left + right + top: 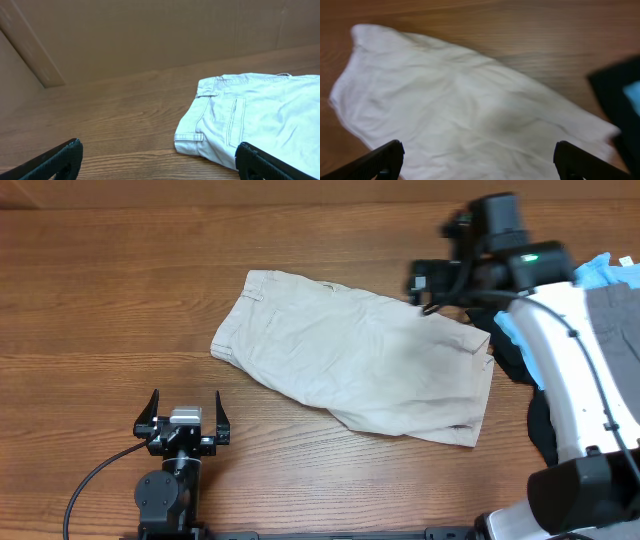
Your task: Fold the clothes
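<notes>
Pale beige shorts (355,355) lie spread on the wooden table, waistband at the left, legs toward the right. They also show in the left wrist view (255,115), with waistband and welt pocket, and in the right wrist view (470,110). My left gripper (184,418) is open and empty above the table, below and left of the waistband; its fingers (157,160) stand wide apart. My right gripper (425,280) is open and empty, above the shorts' far right edge (477,160).
A pile of light blue (600,275), grey (612,315) and black (540,425) garments lies at the right edge, partly under my white right arm (565,350). Black cloth also shows in the right wrist view (617,95).
</notes>
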Controlling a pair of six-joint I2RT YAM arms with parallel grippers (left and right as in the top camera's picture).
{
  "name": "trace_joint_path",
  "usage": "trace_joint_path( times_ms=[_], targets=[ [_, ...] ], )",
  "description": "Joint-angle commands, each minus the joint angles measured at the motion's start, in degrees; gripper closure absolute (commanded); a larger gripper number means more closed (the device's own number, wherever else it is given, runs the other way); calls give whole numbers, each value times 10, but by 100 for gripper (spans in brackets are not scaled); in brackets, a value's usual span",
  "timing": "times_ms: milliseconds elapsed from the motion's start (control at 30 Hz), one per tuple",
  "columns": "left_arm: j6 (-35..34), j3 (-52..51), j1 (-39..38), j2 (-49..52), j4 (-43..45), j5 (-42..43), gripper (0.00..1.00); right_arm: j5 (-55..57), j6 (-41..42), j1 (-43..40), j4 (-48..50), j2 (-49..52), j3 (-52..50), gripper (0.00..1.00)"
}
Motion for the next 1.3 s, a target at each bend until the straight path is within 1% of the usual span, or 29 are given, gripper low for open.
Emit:
trace_joint_path(
  times_ms=[0,100,267,400,1267],
  targets=[
    [11,-2,-3,-6,2,-6,0,3,-23,-87,-40,-10,8,0],
    [11,-2,-3,-6,2,-6,0,2,-23,-137,-70,-10,7,0],
    [11,-2,-3,-6,2,-6,0,-29,-23,-173,-114,-10,7,0],
    [11,-2,-3,-6,2,-6,0,-27,-23,-175,-158,-10,3,0],
    [11,-2,-3,-6,2,-6,0,-37,-23,-175,-191,-9,3,0]
  ],
)
